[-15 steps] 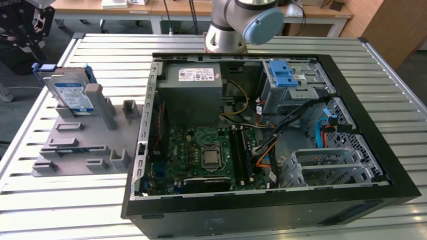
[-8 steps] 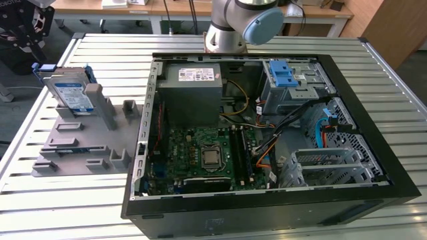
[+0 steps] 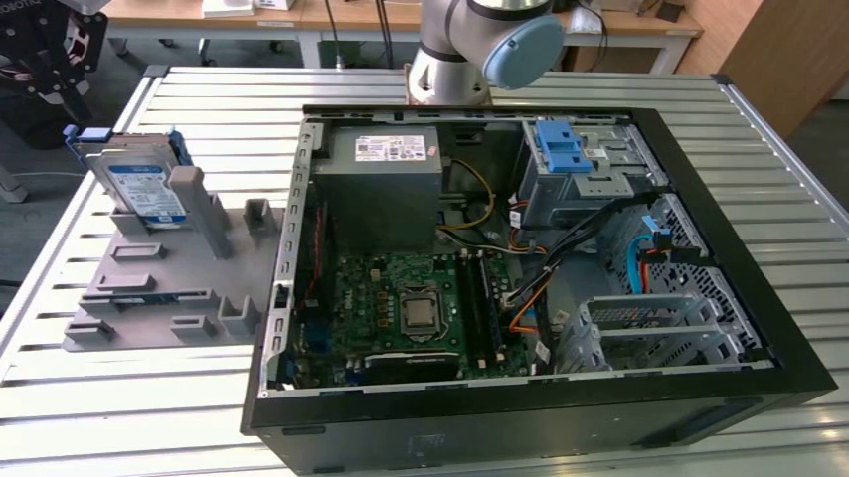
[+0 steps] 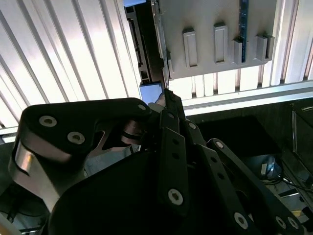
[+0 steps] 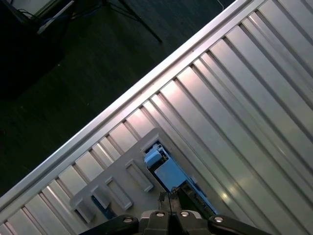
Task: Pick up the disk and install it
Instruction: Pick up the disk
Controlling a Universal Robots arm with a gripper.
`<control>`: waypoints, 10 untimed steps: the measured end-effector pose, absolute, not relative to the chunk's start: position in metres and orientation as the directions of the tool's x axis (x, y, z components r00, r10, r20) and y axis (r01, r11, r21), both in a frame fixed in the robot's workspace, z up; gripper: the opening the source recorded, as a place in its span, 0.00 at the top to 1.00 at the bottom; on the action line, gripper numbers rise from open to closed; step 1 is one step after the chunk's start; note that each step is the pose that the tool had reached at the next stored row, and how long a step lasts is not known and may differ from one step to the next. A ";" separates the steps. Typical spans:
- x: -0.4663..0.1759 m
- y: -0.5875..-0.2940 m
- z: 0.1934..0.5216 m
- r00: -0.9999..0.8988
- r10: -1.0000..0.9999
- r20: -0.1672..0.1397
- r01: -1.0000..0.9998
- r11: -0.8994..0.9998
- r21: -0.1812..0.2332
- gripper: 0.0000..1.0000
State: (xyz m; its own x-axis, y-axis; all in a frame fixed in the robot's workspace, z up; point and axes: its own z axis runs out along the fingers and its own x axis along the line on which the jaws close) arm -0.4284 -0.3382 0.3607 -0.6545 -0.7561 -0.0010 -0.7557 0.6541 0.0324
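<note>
Black jointed gripper (image 5: 171,195) is drawn closed, empty; beneath it the disk (image 5: 170,175) is racked on ribbed metal table (image 5: 244,98), dark floor (image 5: 73,73) beyond.

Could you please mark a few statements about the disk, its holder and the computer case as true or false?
1. The disk stands on edge in the grey holder. True.
2. The disk is already mounted inside the computer case. False: it sits in the holder, to the exterior view's left of the case.
3. The case lies open, with the motherboard showing. True.
4. The table has a smooth wooden top. False: it is made of ribbed metal slats.
</note>
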 end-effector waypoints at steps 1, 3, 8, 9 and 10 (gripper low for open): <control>-0.428 -0.338 0.361 -0.652 -0.758 -0.001 -0.758 0.651 0.032 0.89; -0.428 -0.338 0.361 -0.646 -0.764 -0.001 -0.763 0.645 0.032 0.89; -0.428 -0.338 0.361 -0.631 -0.776 -0.001 -0.776 0.630 0.032 0.89; -0.428 -0.338 0.361 -0.630 -0.776 -0.001 -0.776 0.630 0.032 0.89; -0.428 -0.338 0.361 -0.630 -0.776 -0.001 -0.776 0.630 0.032 0.89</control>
State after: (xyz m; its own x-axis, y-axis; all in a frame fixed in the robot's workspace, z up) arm -0.4285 -0.3382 0.3607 -0.6302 -0.7765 -0.0010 -0.7761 0.6298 0.0324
